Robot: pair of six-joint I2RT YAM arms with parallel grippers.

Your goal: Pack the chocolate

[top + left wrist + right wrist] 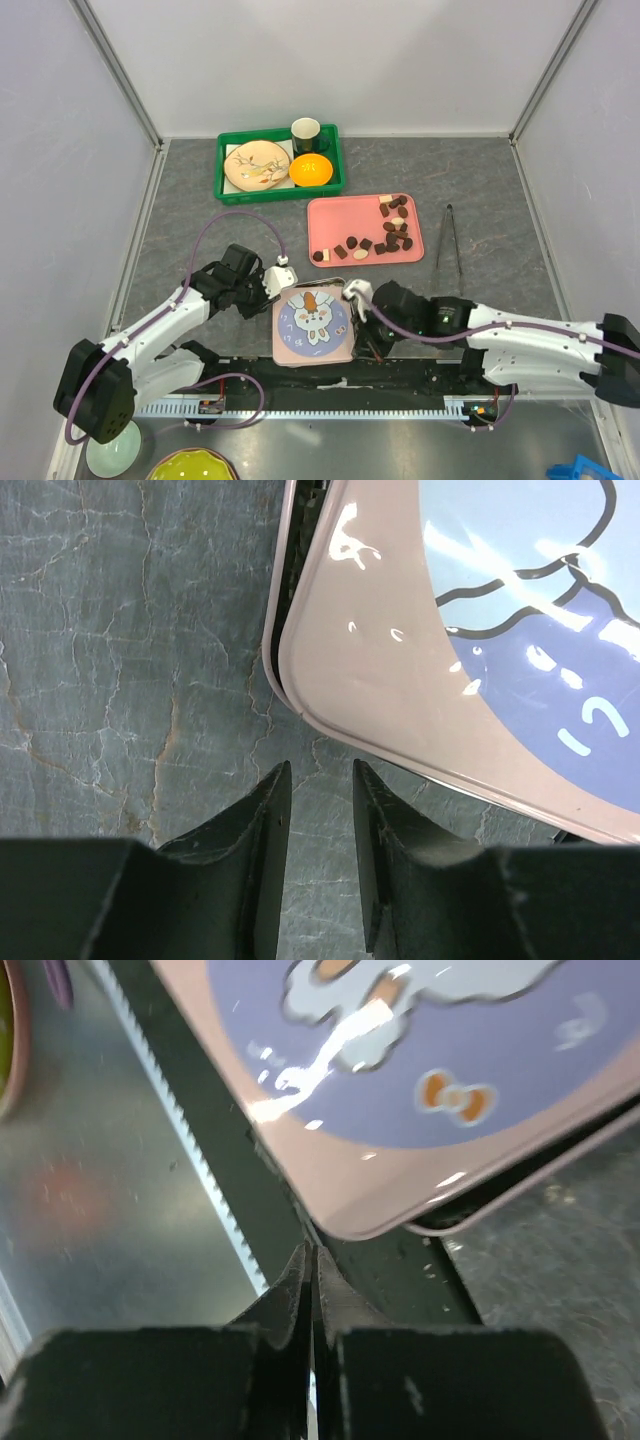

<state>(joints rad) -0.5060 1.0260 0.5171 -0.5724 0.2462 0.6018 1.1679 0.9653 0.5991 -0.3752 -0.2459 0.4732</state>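
The chocolate point(390, 232), several dark brown and a few cream pieces, lies on a pink tray point(335, 218) in the middle of the table. A pink tin point(312, 322) with a bunny lid point(470, 630) point(450, 1050) sits at the near edge, the lid slightly askew over its base. My left gripper point(274, 284) point(320, 770) is open just off the tin's left corner, with only the table between its fingers. My right gripper point(362, 343) point(312, 1255) is shut and empty, its tips just below the lid's near right corner.
A green basket point(228, 172) at the back holds a patterned plate, an orange bowl and a dark cup. Metal tongs point(445, 240) lie right of the tray. Two bowls point(110, 455) sit at the near left, past the black rail point(400, 385).
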